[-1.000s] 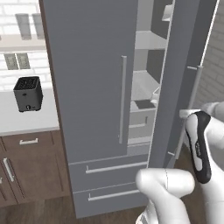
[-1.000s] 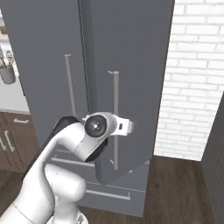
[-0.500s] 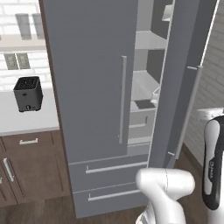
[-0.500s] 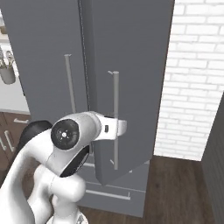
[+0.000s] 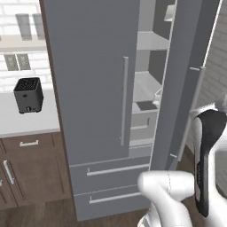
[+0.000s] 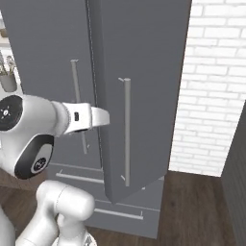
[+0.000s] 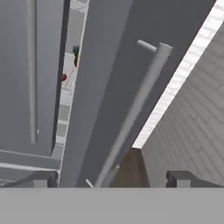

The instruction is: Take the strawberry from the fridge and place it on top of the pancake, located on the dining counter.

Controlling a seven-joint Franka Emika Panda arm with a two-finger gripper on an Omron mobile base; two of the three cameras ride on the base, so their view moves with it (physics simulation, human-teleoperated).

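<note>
The fridge [image 5: 88,88] is tall and matte grey, its right door [image 6: 144,72] swung partly open onto pale shelves [image 5: 146,86]. In the hand view the strawberry [image 7: 64,77] is a tiny red dot on a shelf, seen through the narrow gap beside the door [image 7: 109,65]. My gripper [image 7: 111,179] is open with nothing between its fingertips [image 7: 41,178], facing the door's long silver handle [image 7: 131,118] from a short way off. From the right base view the gripper [image 6: 102,116] hangs just left of the door edge, apart from the handle [image 6: 126,129]. The pancake and dining counter are out of view.
A black toaster [image 5: 29,94] stands on the white counter [image 5: 26,122] left of the fridge, above brown cabinets [image 5: 26,173]. Drawer fronts [image 5: 115,170] run along the fridge's base. A white brick wall [image 6: 211,81] and dark wood floor [image 6: 202,206] lie to the right. A small green and orange item [image 7: 76,52] sits above the strawberry.
The jaws have spread wide and come off the door handle. The hand has drawn back to the left and slightly up, away from the handle. The door stays partly open.
</note>
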